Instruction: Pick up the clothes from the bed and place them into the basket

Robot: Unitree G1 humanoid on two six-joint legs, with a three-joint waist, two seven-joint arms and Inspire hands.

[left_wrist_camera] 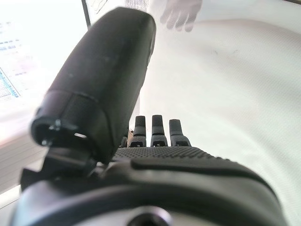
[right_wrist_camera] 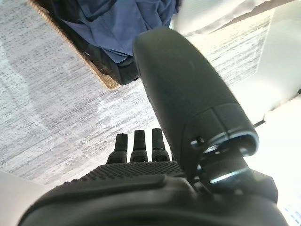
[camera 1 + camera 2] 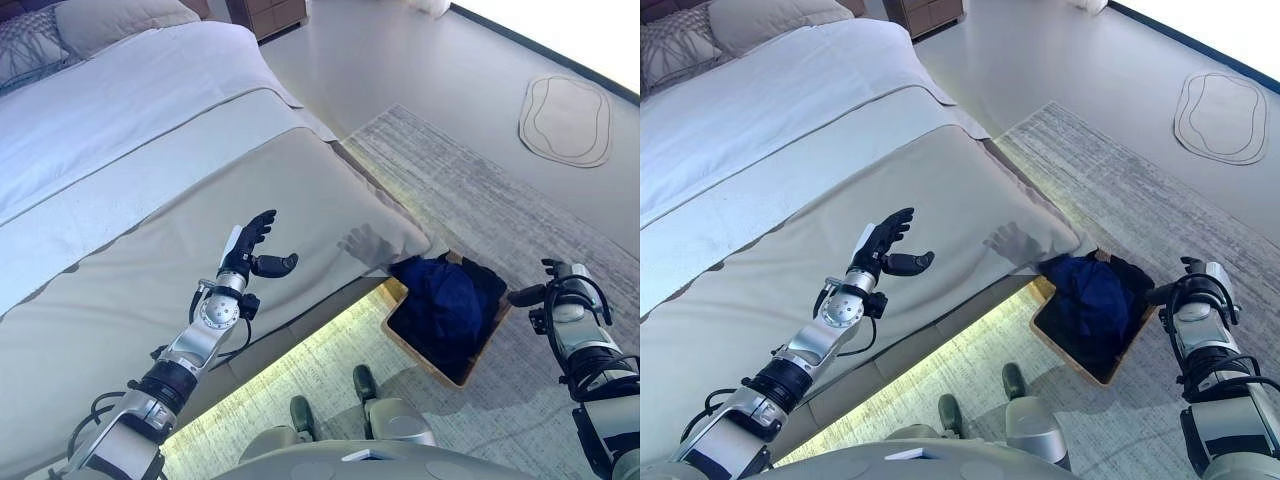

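Clothes [image 3: 447, 303], a dark blue heap, already lie inside the basket [image 3: 437, 368] on the rug [image 3: 520, 215] at the foot of the bed [image 3: 150, 230], whose grey cover shows nothing left to gather. They look soft, light and floppy, so I'd judge a bunched fold at the top of the heap the best place to pinch. Above the cover the left hand [image 3: 252, 247] hangs empty with fingers spread, while the right hand [image 3: 1193, 293] hovers empty beside the basket, fingers relaxed.
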